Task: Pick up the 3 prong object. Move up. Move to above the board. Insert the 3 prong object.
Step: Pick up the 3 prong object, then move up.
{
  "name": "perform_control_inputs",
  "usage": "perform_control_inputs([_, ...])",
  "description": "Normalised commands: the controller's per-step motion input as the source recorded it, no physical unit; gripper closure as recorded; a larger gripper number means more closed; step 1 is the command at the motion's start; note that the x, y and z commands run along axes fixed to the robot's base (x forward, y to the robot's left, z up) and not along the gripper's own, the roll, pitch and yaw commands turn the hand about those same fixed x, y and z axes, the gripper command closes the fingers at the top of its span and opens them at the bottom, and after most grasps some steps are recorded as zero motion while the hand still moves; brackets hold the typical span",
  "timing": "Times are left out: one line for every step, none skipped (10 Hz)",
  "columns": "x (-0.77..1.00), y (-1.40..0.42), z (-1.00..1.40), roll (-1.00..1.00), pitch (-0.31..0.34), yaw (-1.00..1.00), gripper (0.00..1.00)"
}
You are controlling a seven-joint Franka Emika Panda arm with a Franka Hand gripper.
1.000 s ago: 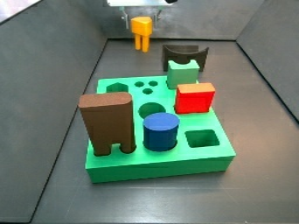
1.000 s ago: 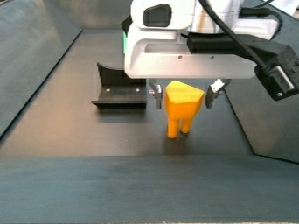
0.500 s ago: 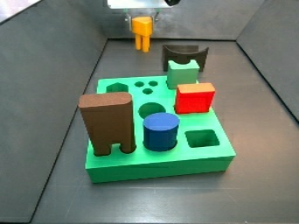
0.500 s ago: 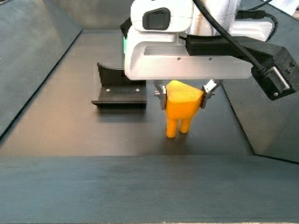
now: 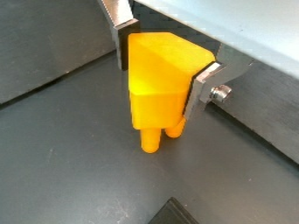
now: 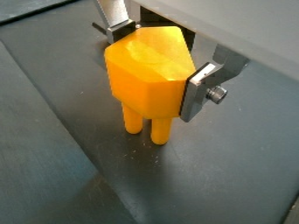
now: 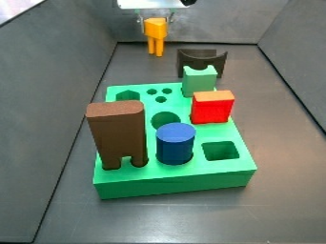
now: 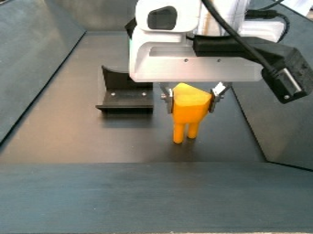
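My gripper (image 8: 188,95) is shut on the 3 prong object (image 8: 186,111), a small orange-yellow block with short pegs underneath. Both wrist views show a silver finger (image 5: 201,86) (image 6: 197,91) pressed on each side of the block (image 5: 158,80) (image 6: 145,70). Its pegs stand on the dark floor. In a side view the gripper (image 7: 154,19) holds the object (image 7: 154,34) at the far end of the bin, well behind the board (image 7: 173,181). The board is a flat bright green square with three small round holes (image 7: 155,93).
The dark fixture (image 7: 200,59) (image 8: 123,91) stands between the gripper and the board. On the board stand a pale green notched piece (image 7: 197,79), a red cube (image 7: 213,106), a blue cylinder (image 7: 176,144) and a tall brown two-legged block (image 7: 114,133). Grey walls enclose the bin.
The gripper has closed on the 3 prong object. Nothing else has moved.
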Motion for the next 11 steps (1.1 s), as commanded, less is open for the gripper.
perform_control_inputs([0.0,0.0,0.0,0.0,0.0,0.0,1.0])
perform_control_inputs([0.0,0.0,0.0,0.0,0.0,0.0,1.0])
perform_control_inputs([0.0,0.0,0.0,0.0,0.0,0.0,1.0])
perform_control_inputs([0.0,0.0,0.0,0.0,0.0,0.0,1.0])
perform_control_inputs([0.0,0.0,0.0,0.0,0.0,0.0,1.0])
perform_control_inputs([0.0,0.0,0.83,0.0,0.0,0.0,1.0])
perform_control_inputs([-0.06,0.06,0.82,0.0,0.017,0.0,1.0])
perform_control_inputs([-0.09,0.05,0.76,0.0,0.042,0.0,1.0])
perform_control_inputs([-0.05,0.01,0.55,0.04,0.066,-0.02,1.0])
perform_control_inputs([-0.03,0.0,0.41,0.06,0.079,-0.02,1.0])
perform_control_inputs([-0.03,0.0,0.26,0.08,0.087,0.0,1.0])
